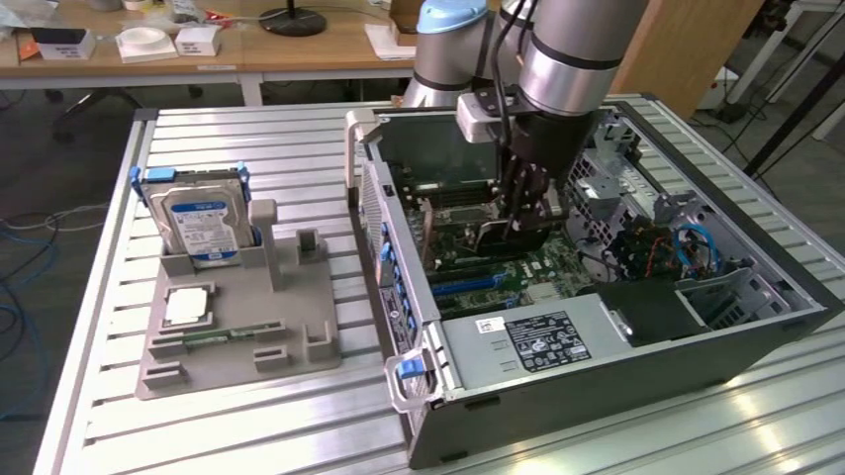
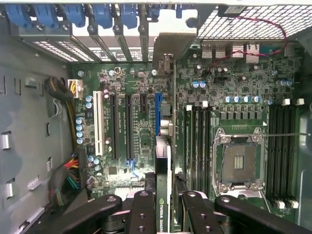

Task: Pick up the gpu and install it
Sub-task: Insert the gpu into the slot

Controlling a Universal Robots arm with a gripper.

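My gripper (image 2: 162, 214) is inside the open computer case (image 1: 779, 297), shut on the gpu (image 2: 163, 165). In the wrist view the card is seen edge-on between the black fingers (image 2: 141, 212). Its silver bracket end (image 2: 168, 48) points toward the case's rear slot openings. The card stands upright over the motherboard (image 2: 234, 97), in line with the blue expansion slot (image 2: 158, 109); I cannot tell whether it is seated. In the exterior view the gripper (image 1: 525, 220) hangs low over the board with the dark gpu (image 1: 502, 236) beneath it.
Black expansion slots (image 2: 127, 126) and a white slot (image 2: 100, 124) lie beside the blue one. An empty CPU socket (image 2: 239, 163) and memory slots (image 2: 200, 141) are nearby. Outside the case, a grey fixture (image 1: 237, 336) holds a hard drive (image 1: 198, 223). A power supply (image 1: 541, 341) fills the case's near end.
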